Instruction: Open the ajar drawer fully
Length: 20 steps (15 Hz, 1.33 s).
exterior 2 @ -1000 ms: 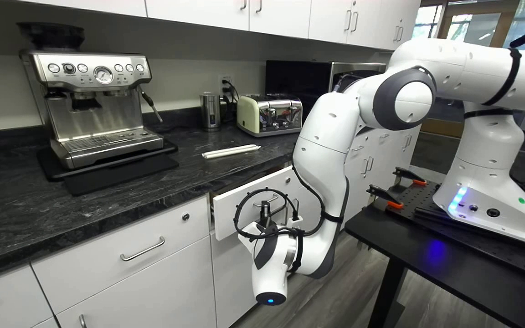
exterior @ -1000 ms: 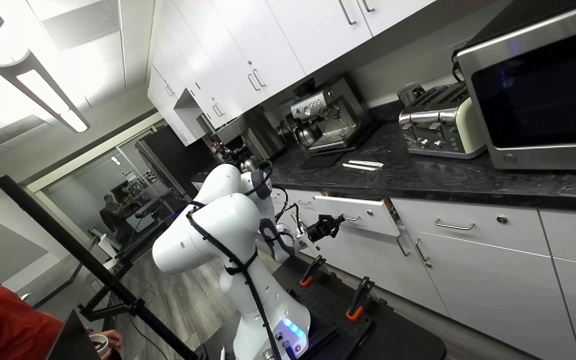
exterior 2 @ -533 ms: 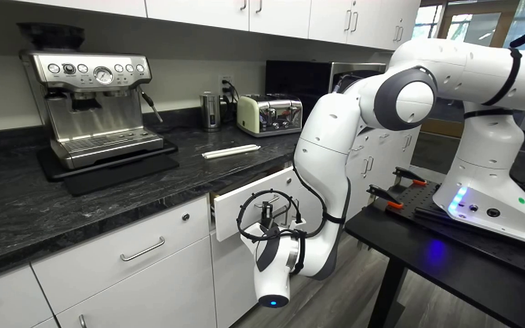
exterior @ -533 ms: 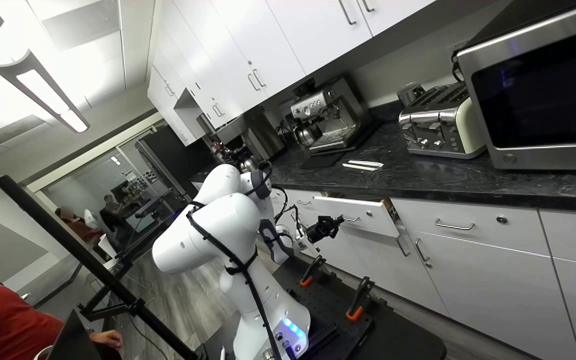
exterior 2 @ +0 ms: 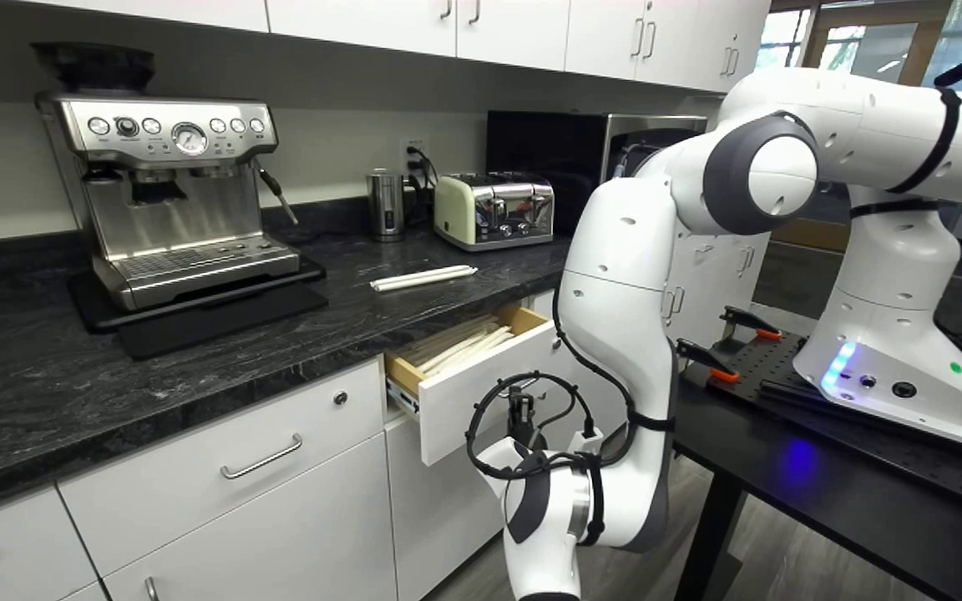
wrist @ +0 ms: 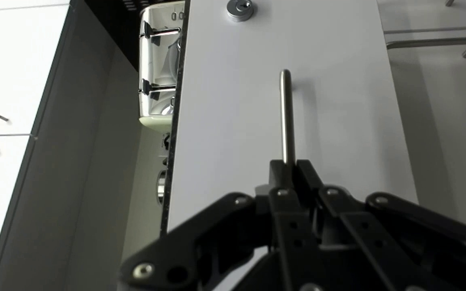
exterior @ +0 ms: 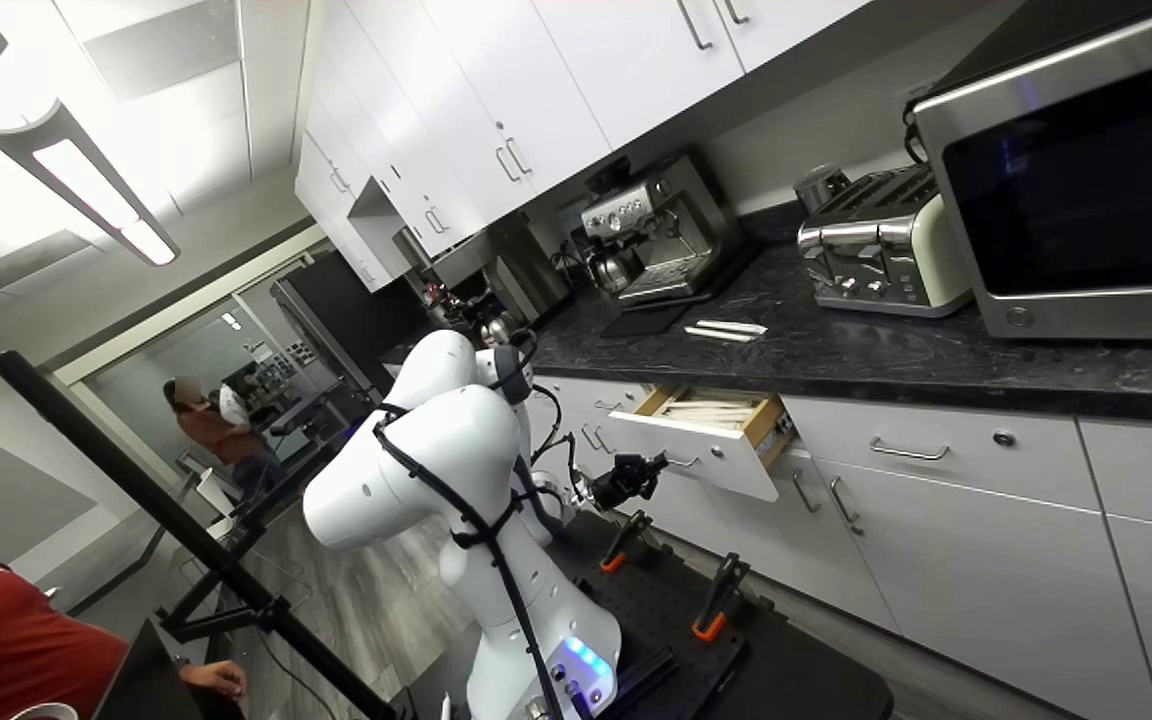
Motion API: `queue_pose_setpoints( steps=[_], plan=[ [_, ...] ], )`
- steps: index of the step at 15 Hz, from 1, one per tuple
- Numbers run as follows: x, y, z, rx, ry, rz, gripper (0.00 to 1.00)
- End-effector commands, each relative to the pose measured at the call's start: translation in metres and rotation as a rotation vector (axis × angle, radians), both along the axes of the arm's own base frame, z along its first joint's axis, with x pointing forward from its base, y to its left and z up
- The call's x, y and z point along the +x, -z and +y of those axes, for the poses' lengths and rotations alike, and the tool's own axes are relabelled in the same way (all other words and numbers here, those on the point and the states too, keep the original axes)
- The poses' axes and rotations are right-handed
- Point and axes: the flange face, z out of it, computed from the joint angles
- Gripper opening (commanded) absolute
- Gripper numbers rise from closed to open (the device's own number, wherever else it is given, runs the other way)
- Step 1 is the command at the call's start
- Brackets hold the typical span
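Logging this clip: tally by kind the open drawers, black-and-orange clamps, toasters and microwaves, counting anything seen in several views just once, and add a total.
Open drawer: 1
Black-and-orange clamps: 2
Toaster: 1
Microwave: 1
Total: 5

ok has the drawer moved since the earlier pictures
Yes, outward. In an exterior view, the drawer sits farther out from under the dark countertop than before, exposing much more of its light wood interior.
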Motion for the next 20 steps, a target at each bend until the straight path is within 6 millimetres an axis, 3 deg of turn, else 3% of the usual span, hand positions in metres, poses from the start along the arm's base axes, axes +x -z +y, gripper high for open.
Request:
queue_pose_setpoints(
  steps=[1,9,13,14,15,17,20],
  plan=[
    [-0.047,-0.002,-0.007,0.011,0.017,0.049,0.03],
    [-0.121,-0.006,-0.013,-0.021,0.027,0.169,0.03],
    [-0.137,-0.009,-0.015,-0.048,0.040,0.181,0.03],
    [-0.137,-0.013,-0.014,-0.060,0.044,0.168,0.35],
    [-0.135,-0.023,-0.012,-0.073,0.045,0.147,0.36],
    [-0.142,-0.036,-0.010,-0.082,0.029,0.170,0.50],
    [-0.163,-0.071,-0.005,-0.091,-0.065,0.237,0.73]
  ],
)
